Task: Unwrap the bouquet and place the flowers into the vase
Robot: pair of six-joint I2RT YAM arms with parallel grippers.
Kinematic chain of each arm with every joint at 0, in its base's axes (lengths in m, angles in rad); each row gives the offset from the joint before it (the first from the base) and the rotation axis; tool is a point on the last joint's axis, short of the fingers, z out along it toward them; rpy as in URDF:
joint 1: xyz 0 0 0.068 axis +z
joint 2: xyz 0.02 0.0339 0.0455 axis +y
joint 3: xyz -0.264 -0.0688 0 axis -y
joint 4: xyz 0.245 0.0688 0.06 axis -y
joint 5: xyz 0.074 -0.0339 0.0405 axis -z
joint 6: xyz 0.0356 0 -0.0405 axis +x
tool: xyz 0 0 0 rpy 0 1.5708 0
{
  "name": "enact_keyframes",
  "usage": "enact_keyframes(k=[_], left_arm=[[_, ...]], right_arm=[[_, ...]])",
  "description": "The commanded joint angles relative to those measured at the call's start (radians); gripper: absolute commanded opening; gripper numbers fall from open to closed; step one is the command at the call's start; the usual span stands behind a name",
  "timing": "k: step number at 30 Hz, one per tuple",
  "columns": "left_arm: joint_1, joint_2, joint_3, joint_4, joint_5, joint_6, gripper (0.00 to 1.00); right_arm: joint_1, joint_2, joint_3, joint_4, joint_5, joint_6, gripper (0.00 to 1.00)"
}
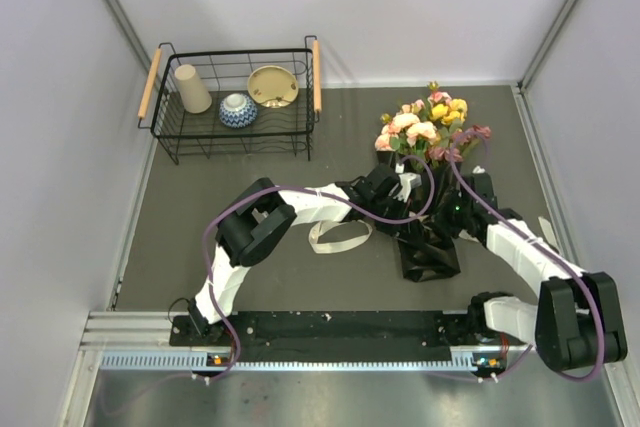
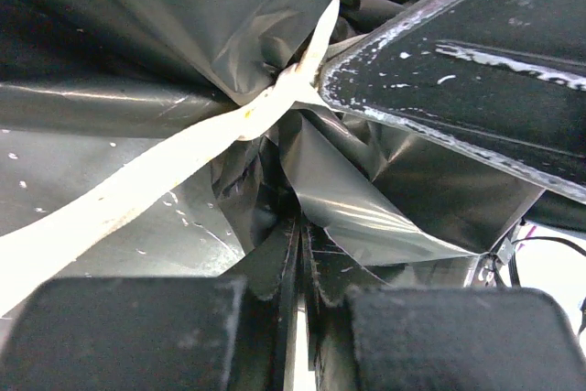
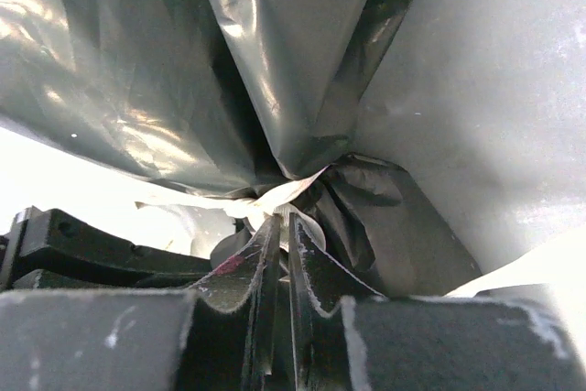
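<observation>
Left pincer [image 2: 298, 304] pinches the bouquet [image 1: 430, 247] paper; right pincer [image 3: 279, 258], pressed together, sits opposite at the ribbon [image 3: 275, 197] knot; flowers [image 1: 420, 132] point away.

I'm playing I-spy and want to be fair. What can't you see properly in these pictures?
- Stems of the flowers: top view, covered by the arms and the black wrapper.
- What the right pincer pinches: right wrist view, the ribbon and wrapper bunch together at its tips.
- The vase: only the top view shows it; wrapper fills both wrist views.
- Pattern on the bowl: top view, too small.
</observation>
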Motion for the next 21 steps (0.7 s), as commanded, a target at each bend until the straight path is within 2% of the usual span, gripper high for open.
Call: enact_keyframes(k=[1, 8, 14, 21], left_arm=[[0.002, -0.032, -0.013, 0.007, -0.007, 0.021, 0.08], [0.002, -0.036, -0.018, 0.007, -0.004, 0.018, 0.08], [0.002, -0.041, -0.013, 0.009, -0.002, 0.016, 0.08], [0.002, -0.046, -0.018, 0.007, -0.001, 0.018, 0.08]], right_arm=[[-0.019, -0.065, -0.01, 0.002, -0.002, 0.073, 0.1], [-0.064, -0.131, -0.044, 0.042, 0.015, 0.165, 0.15], [-0.064, -0.056, -0.041, 0.1, -0.007, 0.177, 0.15], [-0.064, -0.002, -0.052, 0.145, -0.005, 0.208, 0.23]])
